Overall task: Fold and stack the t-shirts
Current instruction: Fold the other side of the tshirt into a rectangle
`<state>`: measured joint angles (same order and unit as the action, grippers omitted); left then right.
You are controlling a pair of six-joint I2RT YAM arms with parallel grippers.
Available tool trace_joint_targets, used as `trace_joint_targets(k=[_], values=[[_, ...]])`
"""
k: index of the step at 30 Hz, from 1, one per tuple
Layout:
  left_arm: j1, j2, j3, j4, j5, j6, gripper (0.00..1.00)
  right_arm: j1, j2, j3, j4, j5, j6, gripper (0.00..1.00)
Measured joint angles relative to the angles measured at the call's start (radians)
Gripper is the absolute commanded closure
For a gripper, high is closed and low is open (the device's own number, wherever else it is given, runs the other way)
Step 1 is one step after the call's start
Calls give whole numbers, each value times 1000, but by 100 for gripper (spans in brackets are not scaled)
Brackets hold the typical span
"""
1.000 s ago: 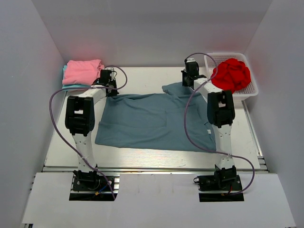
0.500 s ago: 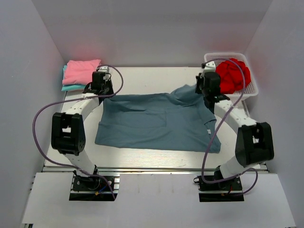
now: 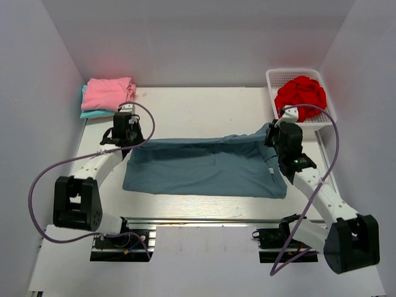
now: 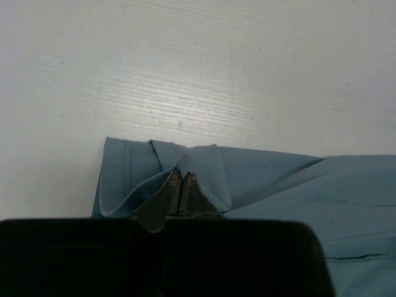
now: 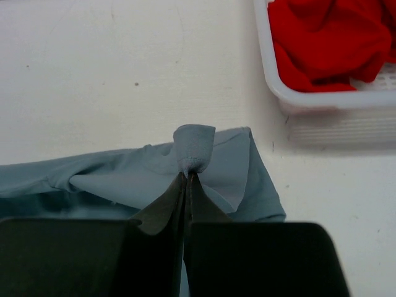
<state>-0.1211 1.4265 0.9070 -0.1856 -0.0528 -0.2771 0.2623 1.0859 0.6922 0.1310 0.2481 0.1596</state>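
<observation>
The dusty blue-grey t-shirt [image 3: 204, 167] lies across the middle of the table, its far edge lifted and folding toward me. My left gripper [image 3: 127, 137] is shut on its far left corner [image 4: 185, 162]. My right gripper [image 3: 276, 132] is shut on its far right corner [image 5: 193, 148]. A folded pink t-shirt [image 3: 108, 93] sits on a folded teal t-shirt [image 3: 93, 114] at the far left. A bright red t-shirt [image 3: 301, 96] lies crumpled in the white mesh basket [image 3: 327, 119] at the far right, also in the right wrist view [image 5: 334, 43].
The basket's near rim [image 5: 322, 102] stands close beyond and right of my right gripper. White walls enclose the table on the left, back and right. Purple cables loop from both arms.
Both grippers have moved toward me, drawing the shirt's far edge back over its body. The shirt looks shorter front to back than before.
</observation>
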Motion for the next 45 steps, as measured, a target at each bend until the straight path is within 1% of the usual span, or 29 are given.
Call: trace_joint_targets(k=[8,11,12,13,15,16,17,18,19,20,21,22,24,25,26,28,29,31,33,36,37,38,39,41,42,45], values=[[0,-164,-217,-1,-13,-100,100,0,-101,-122,-69,12,66,100],[0,-211,-296,-6,-8,-133,95,0,-124,-180,-94,4,105,100],[0,-220,-313,-16,-7,-144,95,0,-129,-196,-106,-1,119,95],[0,-225,-325,-26,-9,-159,93,0,-136,-216,-116,-15,135,92],[0,-229,-342,-64,-19,-196,84,0,-156,-252,-158,-38,179,86],[0,-229,-345,-97,-32,-219,59,0,-169,-267,-189,-53,196,75],[-1,-230,-345,-130,-42,-237,51,0,-184,-280,-224,-69,215,68],[-1,-234,-345,-171,-55,-269,46,0,-202,-288,-263,-78,233,61],[-1,-240,-344,-221,-69,-299,27,0,-226,-296,-298,-87,246,41],[-1,-245,-340,-276,-86,-325,19,0,-265,-298,-345,-95,269,35],[0,-246,-332,-335,-103,-357,10,0,-301,-298,-377,-96,275,25],[-1,-246,-320,-386,-122,-381,3,0,-345,-298,-399,-98,282,17],[0,-246,-283,-474,-154,-423,2,0,-410,-294,-419,-100,285,13],[0,-247,-259,-507,-167,-441,2,0,-428,-288,-422,-102,284,13],[0,-248,-233,-530,-177,-453,2,0,-433,-277,-419,-111,282,11],[0,-254,-195,-539,-190,-470,2,0,-412,-255,-397,-140,278,11],[0,-257,-179,-537,-194,-476,2,0,-383,-241,-373,-164,277,10],[2,-252,-156,-525,-196,-481,4,0,-305,-215,-322,-217,272,10],[2,-228,-132,-513,-196,-478,11,1,-200,-179,-275,-274,264,10],[1,-147,-99,-491,-201,-457,16,3,-69,-134,-231,-328,250,10],[1,-115,-93,-479,-201,-443,16,3,-40,-125,-219,-338,248,10],[1,-88,-90,-471,-200,-426,16,3,-24,-122,-209,-346,247,10],[1,-61,-88,-462,-197,-409,19,4,-11,-120,-201,-354,245,10],[1,-23,-87,-436,-180,-370,21,7,3,-120,-182,-365,240,10],[2,-11,-87,-415,-159,-346,26,7,11,-118,-173,-370,237,10],[1,-5,-97,-332,-98,-281,30,8,52,-107,-156,-385,229,10]])
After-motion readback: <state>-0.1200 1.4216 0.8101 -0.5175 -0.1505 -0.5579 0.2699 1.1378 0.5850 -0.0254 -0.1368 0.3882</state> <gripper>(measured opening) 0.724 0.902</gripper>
